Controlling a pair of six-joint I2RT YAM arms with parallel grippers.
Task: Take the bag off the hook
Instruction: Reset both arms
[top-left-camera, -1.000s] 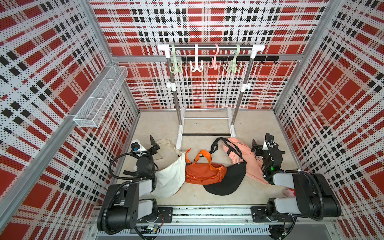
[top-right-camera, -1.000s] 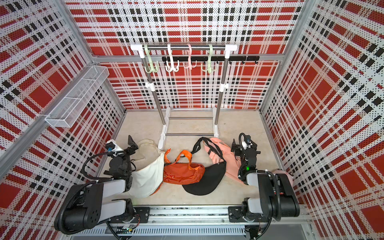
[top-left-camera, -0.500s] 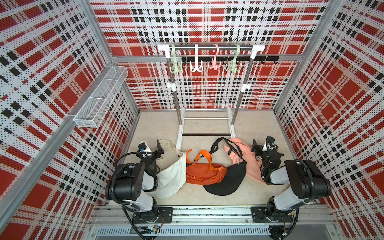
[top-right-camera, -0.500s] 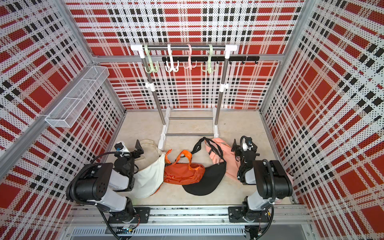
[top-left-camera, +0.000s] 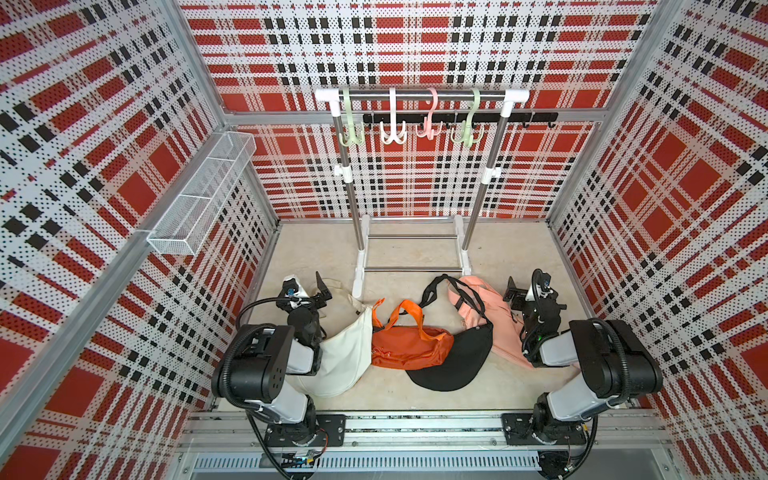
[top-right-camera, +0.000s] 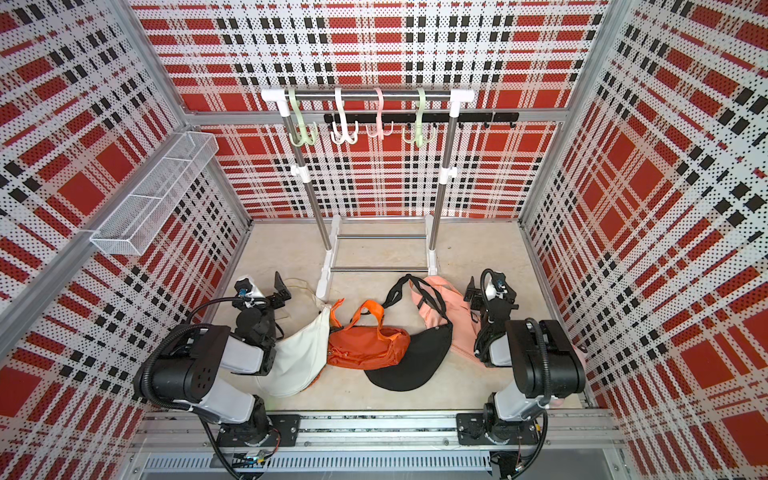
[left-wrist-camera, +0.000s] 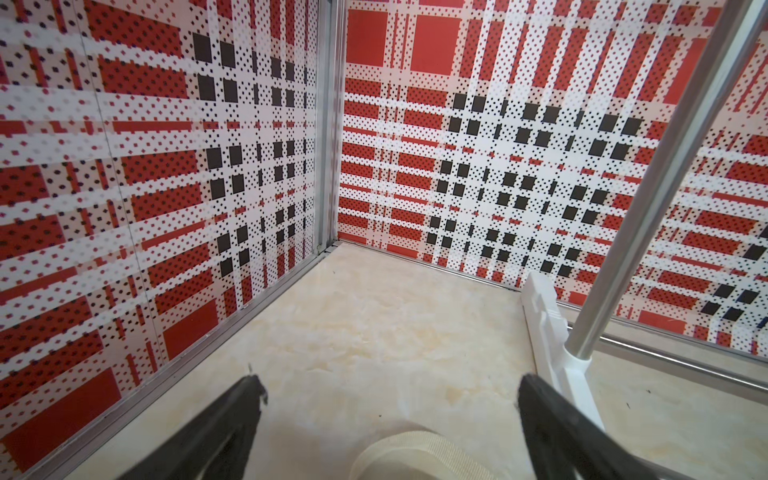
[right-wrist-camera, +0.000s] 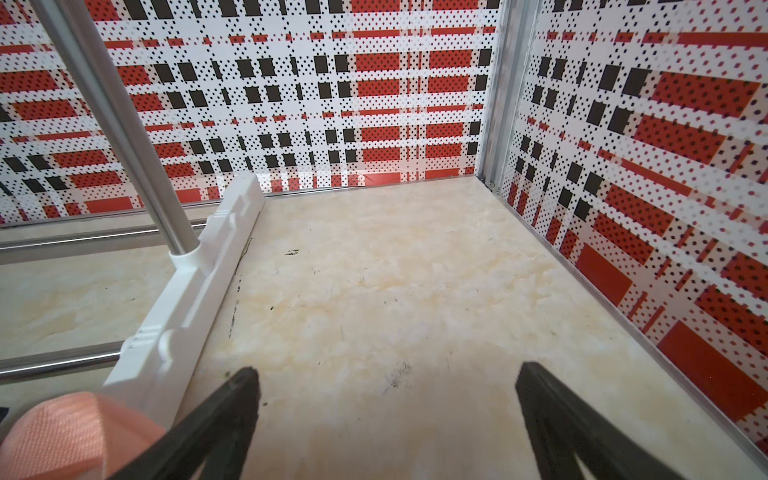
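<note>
Seemingly the unhooking is done: four pastel plastic hooks hang bare on the steel rail; the cream fabric bag, orange bag, black bag and pink bag lie on the beige surface. Only parking remains. Both arms crouch folded, left fingers and right fingers spread, empty.

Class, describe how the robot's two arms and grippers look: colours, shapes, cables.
Both arms, left arm and right arm, have bulky black joint housings and pale grey links, with black ribbed cables looping along them. The left gripper and right gripper each have two slim black tapered fingers.
</note>
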